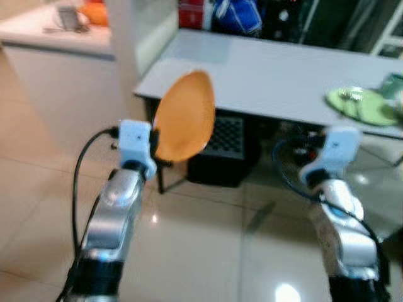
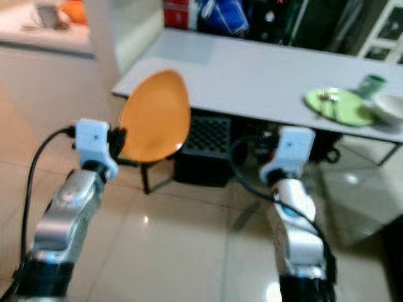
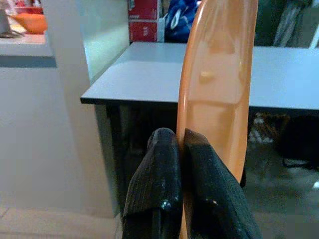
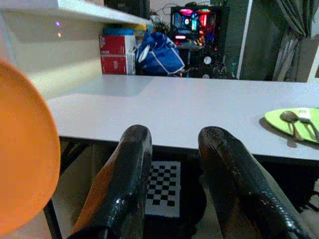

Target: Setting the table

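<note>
Glossy beige floor tiles (image 1: 208, 251) are seen in the foreground, with a white counter (image 1: 56, 31) at far left and a long grey table (image 1: 271, 75) ahead, a black crate (image 1: 223, 151) stowed beneath it. At left, the left gripper (image 3: 182, 144) is raised in front of the table's near-left corner, its two black fingers pressed together on the rim of an orange plate (image 1: 184, 116), which is held on edge, nearly upright, short of the tabletop and not yet over it. Further right, the right gripper (image 4: 172, 149) is held forward at a similar height with its fingers apart and nothing between them. At far right on the table, a green plate (image 2: 337, 106) is already laid, with cutlery (image 4: 299, 122) resting on it; a green cup (image 2: 370, 83) and a white dish (image 2: 390, 107) stand just beside it. The step in hand is judged to be the carry of the orange plate to the table. For the next move, a closer approach is called for, then the plate must be tilted flat and lowered onto bare tabletop, well apart from the green setting, before the grip is released.
</note>
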`<state>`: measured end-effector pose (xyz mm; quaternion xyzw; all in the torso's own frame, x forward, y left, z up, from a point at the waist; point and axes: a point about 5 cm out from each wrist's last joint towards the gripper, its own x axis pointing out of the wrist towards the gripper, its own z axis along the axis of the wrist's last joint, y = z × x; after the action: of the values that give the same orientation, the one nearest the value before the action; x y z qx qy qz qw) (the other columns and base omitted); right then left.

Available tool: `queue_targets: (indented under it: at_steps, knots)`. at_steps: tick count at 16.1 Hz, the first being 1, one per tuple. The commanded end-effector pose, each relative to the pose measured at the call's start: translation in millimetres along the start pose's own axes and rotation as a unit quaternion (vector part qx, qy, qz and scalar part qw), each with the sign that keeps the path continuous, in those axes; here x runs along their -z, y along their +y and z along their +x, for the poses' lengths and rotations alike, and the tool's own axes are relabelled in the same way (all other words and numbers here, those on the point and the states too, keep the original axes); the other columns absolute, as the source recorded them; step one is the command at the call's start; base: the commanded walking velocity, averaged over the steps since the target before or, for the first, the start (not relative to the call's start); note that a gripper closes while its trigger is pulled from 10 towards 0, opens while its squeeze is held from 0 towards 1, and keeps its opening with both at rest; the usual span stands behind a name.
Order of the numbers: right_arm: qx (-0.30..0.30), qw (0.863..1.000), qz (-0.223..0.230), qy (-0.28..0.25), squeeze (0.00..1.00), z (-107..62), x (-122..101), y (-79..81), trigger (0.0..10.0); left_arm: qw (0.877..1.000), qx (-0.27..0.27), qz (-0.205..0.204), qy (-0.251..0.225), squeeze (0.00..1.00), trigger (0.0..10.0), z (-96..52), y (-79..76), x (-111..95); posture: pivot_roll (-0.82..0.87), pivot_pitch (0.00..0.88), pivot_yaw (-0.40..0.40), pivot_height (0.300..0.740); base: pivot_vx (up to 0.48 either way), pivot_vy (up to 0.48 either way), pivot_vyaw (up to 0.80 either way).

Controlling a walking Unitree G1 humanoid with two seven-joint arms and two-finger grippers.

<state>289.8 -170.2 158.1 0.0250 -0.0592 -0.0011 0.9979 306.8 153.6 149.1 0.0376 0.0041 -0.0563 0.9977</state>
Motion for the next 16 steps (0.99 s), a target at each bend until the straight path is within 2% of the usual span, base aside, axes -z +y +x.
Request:
queue_targets:
  at_steps: [1,2,5,8,12,16]
  knots:
    - [0.015,1.0,0.002,0.0,0.0,0.8,-0.9,-8.1,10.0,1.0,0.001,0.002,-0.03,0.0,10.0,2.0,-2.6,-11.7,0.03,0.0,-0.016,0.74,0.0,-0.472,0.0]
    - [0.018,1.0,0.003,0.002,0.0,3.2,-1.0,-7.6,10.0,0.999,-0.002,-0.005,-0.032,0.0,10.0,0.2,-1.3,-15.1,0.04,0.0,-0.018,0.74,0.0,0.0,0.0]
    - [0.019,1.0,0.005,0.0,0.0,5.7,-6.3,-2.4,10.0,0.996,-0.042,0.038,-0.068,0.0,10.0,-0.6,7.9,-25.8,0.03,0.0,-0.018,0.74,0.0,0.0,0.0]
    - [0.01,1.0,-0.012,-0.002,0.0,8.4,-9.8,-2.2,10.0,0.992,-0.033,0.073,-0.1,0.0,10.0,-5.1,3.5,-31.8,0.05,0.0,-0.022,0.74,0.0,0.0,0.0]
    - [-0.005,1.0,-0.001,-0.008,0.0,13.3,-16.4,10.3,10.0,0.99,-0.032,0.068,-0.119,0.0,10.0,-5.4,5.2,-37.1,0.03,0.0,-0.015,0.74,0.0,0.0,0.0]
    - [0.002,1.0,-0.001,-0.005,0.0,12.9,-13.2,8.5,10.0,0.99,-0.028,0.065,-0.119,0.0,10.0,-6.8,9.8,-39.1,0.04,0.0,-0.011,0.74,0.264,0.0,0.0]
